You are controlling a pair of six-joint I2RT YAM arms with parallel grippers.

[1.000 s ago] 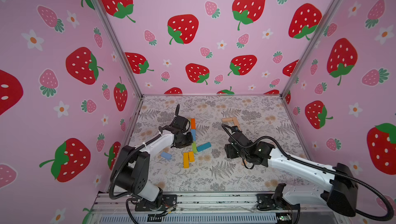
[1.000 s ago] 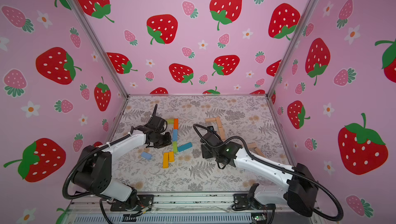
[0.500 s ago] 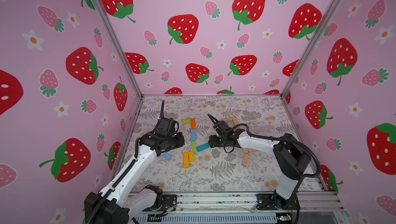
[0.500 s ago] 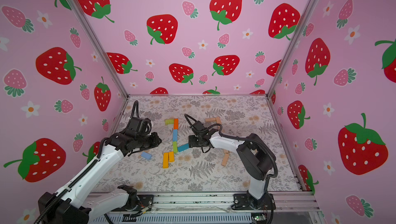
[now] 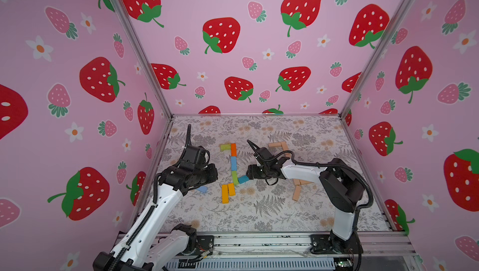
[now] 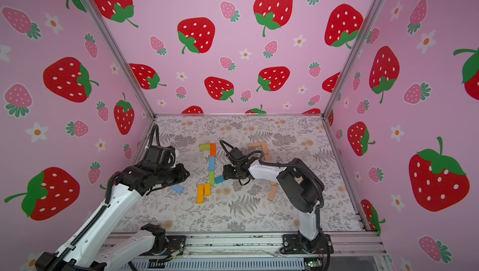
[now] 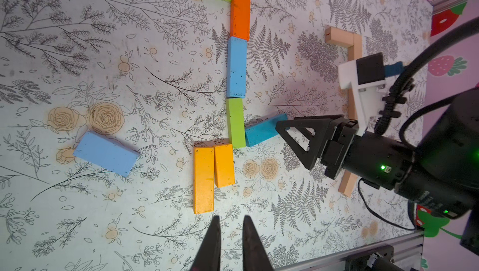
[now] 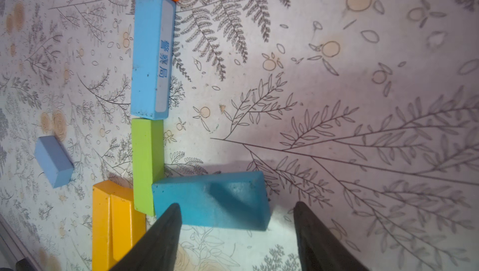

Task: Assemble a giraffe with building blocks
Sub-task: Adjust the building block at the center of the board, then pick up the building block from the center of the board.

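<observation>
two arms in a top view: right gripper [image 5: 248, 176] sat at the teal block [image 5: 243, 179], which abutted the green block [image 5: 234, 177]. left wrist: left gripper [image 7: 231, 243] slightly open, empty. right wrist: jaws apart, off-centre over the teal block; body-laying step, probably needing centring next.

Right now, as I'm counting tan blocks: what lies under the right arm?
Tan blocks poke out from under the right arm on its near side; an L-shaped pair shows beyond it. What lies directly beneath is covered, so no full count.
</observation>
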